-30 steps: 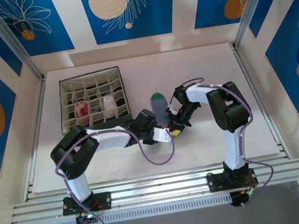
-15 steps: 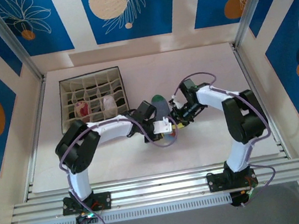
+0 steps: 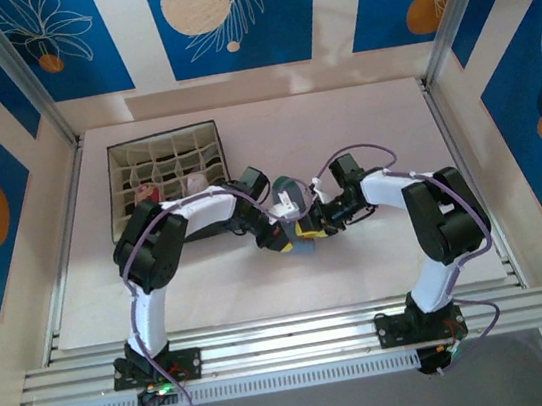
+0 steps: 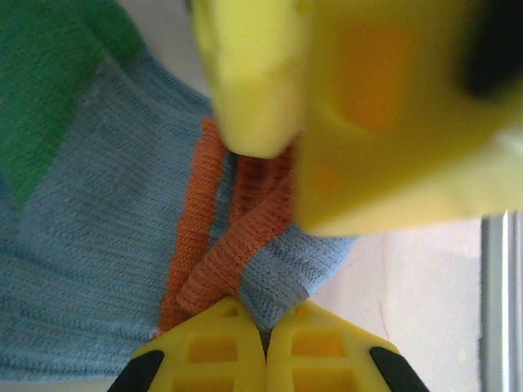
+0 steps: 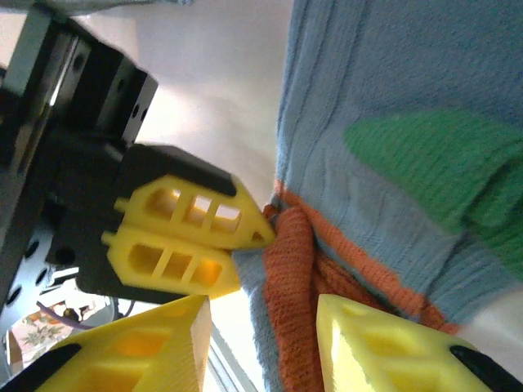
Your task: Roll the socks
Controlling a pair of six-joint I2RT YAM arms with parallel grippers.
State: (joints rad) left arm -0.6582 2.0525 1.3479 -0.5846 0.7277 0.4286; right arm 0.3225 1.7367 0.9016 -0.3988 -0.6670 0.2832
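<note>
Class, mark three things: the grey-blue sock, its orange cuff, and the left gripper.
grey-blue sock (image 4: 90, 237), left wrist view, ribbed blue body.
orange cuff (image 5: 292, 269), right wrist view, bunched fold.
left gripper (image 5: 263, 232), right wrist view, closed fingertips pinching cuff.

Top view: grey-blue sock (image 3: 303, 247) mostly covered where the two wrists meet, so its fold can't be read. In the divider box (image 3: 118, 189), pinkish bundle (image 3: 148, 192) and white bundle (image 3: 195, 183) too small to tell how they are wound.

Right wrist view: right gripper (image 5: 261, 327) fingers cut by bottom edge. Sock runs off top and right.

Left wrist view: left gripper (image 4: 264, 339) tips cut by bottom edge, cuff end lost between them. Other arm's finger (image 4: 384, 122) a yellow blur, cut at top.
</note>
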